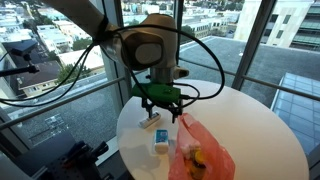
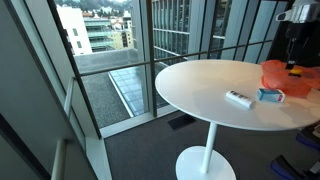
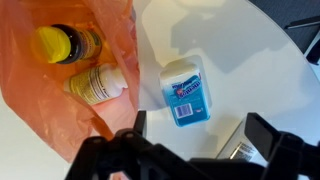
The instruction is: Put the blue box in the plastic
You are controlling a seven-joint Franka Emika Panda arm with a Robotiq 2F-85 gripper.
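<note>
The blue box (image 3: 186,93) lies flat on the white round table (image 3: 250,60), just right of the orange plastic bag (image 3: 40,100). The bag lies open, with a yellow bottle (image 3: 58,43) and a white bottle (image 3: 97,84) inside. My gripper (image 3: 203,135) is open and empty, hovering above the table with the box just beyond its fingertips. In both exterior views the box (image 1: 161,141) (image 2: 271,95) sits next to the bag (image 1: 205,152) (image 2: 285,74). The gripper (image 1: 160,105) hangs above the box.
A small silver-and-white packet (image 3: 240,146) lies on the table under my right finger; it also shows in both exterior views (image 1: 150,124) (image 2: 239,98). The table edge (image 2: 190,105) drops off toward glass walls and a railing. My arm (image 2: 297,35) stands at the far side.
</note>
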